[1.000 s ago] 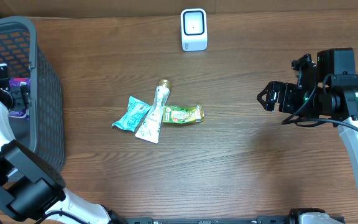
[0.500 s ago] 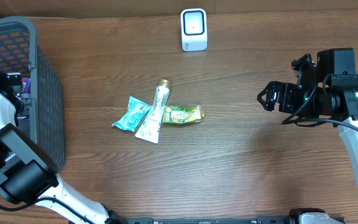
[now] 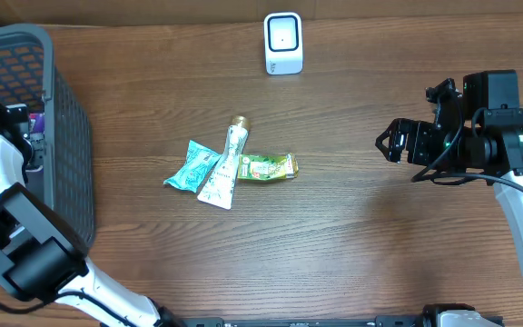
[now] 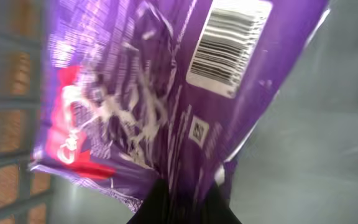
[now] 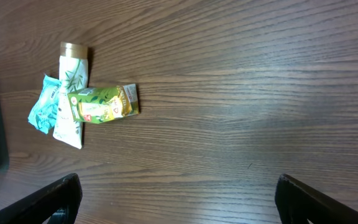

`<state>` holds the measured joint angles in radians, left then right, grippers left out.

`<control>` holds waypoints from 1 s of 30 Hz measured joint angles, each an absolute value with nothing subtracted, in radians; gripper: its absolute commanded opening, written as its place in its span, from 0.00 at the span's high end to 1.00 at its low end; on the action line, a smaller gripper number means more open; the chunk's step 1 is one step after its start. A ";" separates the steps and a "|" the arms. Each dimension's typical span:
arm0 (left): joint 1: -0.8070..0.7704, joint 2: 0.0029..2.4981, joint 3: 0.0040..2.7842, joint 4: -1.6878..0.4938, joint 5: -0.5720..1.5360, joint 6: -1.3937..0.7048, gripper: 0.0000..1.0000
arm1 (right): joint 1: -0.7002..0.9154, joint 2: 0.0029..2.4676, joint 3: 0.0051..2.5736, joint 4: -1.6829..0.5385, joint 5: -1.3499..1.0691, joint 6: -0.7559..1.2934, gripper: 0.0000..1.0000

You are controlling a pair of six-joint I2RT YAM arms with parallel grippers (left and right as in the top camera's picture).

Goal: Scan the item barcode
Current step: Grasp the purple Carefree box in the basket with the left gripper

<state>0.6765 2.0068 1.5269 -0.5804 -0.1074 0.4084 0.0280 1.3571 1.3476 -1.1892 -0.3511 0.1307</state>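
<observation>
Inside the 1 dark grey plastic mesh basket point(image 3: 69, 145), the left fingers point(image 4: 151, 208) are pressed together, pinching the near edge of 1 purple crinkled foil packet point(image 4: 142, 93). The packet stretches away from the fingertips, and its white label with 1 black barcode point(image 4: 225, 46) sits at the end farthest from them. On the brown wood-grain desk point(image 3: 352, 245), between the 2 pairs of fingers, 3 things lie touching: 1 teal wrinkled packet point(image 3: 192, 166), 1 flat white tube with a gold cap point(image 3: 226, 168) and 1 glossy green packet point(image 3: 266, 166). 1 white boxy scanner point(image 3: 283, 43) stands beyond them. The right fingers point(image 5: 55, 199) are spread wide, well apart from everything and pinching nothing.
</observation>
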 measured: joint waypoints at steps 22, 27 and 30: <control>0.668 1.695 1.575 -0.658 -0.097 0.233 0.12 | 0.028 1.357 1.348 -1.182 -0.351 0.130 0.00; 0.669 1.838 1.573 -0.712 -0.095 0.248 0.05 | 0.028 1.357 1.348 -1.182 -0.351 0.131 0.00; 0.669 1.924 1.573 -0.723 -0.094 0.253 0.05 | 0.028 1.357 1.348 -1.182 -0.351 0.131 0.00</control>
<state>0.6693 1.9236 1.5734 -0.7227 -0.0937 0.2535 0.0280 1.3571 1.3476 -1.1816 -0.3511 0.1307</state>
